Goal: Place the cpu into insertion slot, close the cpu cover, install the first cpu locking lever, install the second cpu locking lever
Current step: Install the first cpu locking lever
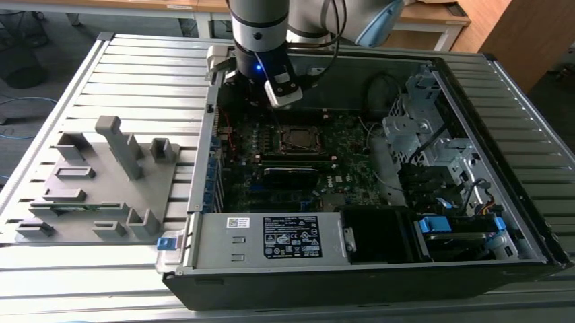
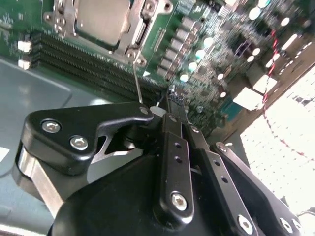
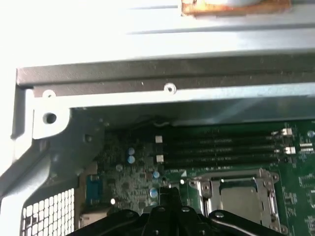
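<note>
Right at my wrist, my claw (image 2: 170, 93) (image 3: 165, 189) hangs low over the green motherboard (image 2: 206, 44). Its two black fingers are pressed tip to tip, with nothing that I can see pinched between them. Just beside the tips a thin wire locking lever (image 2: 137, 81) slants away toward a corner of the socket; whether I touch it I cannot tell.

Beyond that, the cpu (image 2: 103, 22) lies flat in the insertion slot (image 1: 280, 141). Its dull silver top shows through the cut-out of the cpu cover (image 2: 137, 30), which lies down flat around it. In the first wrist view dark memory slots (image 3: 221, 147) run in rows beyond the socket, with the grey wall of the computer case (image 3: 147, 73) farther on.

In the exterior view my arm (image 1: 258, 27) reaches down into the open case near its far edge. A power supply with a black label plate (image 1: 292, 237) sits at the near end. Well apart, at the exterior view's left, a grey parts fixture (image 1: 99, 182) rests on the slatted table (image 1: 144, 74).
</note>
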`<state>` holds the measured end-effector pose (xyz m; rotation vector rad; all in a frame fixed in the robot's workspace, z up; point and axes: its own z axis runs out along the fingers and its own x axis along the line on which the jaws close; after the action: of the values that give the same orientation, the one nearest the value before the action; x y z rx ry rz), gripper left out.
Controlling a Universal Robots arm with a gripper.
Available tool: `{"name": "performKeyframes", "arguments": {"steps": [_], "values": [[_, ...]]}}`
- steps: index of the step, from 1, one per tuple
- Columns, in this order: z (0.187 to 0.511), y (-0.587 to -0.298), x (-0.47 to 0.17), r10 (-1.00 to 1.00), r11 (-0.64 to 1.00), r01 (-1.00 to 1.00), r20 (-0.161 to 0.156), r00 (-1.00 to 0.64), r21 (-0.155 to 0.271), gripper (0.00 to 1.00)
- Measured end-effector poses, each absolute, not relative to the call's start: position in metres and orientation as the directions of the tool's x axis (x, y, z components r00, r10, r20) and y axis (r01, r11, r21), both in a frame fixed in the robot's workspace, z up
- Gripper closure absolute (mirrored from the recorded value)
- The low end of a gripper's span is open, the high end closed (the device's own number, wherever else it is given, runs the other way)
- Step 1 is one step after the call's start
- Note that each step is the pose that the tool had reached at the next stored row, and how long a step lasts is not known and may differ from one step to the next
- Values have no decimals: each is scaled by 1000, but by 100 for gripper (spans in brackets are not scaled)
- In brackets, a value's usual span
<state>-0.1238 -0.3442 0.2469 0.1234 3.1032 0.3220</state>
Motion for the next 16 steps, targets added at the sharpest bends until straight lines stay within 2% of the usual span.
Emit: {"name": "performKeyframes", "arguments": {"steps": [12, 16], "values": [[247, -344, -124, 81, 956, 77, -4, -997, 283, 89], [247, -344, -121, 81, 955, 77, -4, -997, 285, 89]]}}
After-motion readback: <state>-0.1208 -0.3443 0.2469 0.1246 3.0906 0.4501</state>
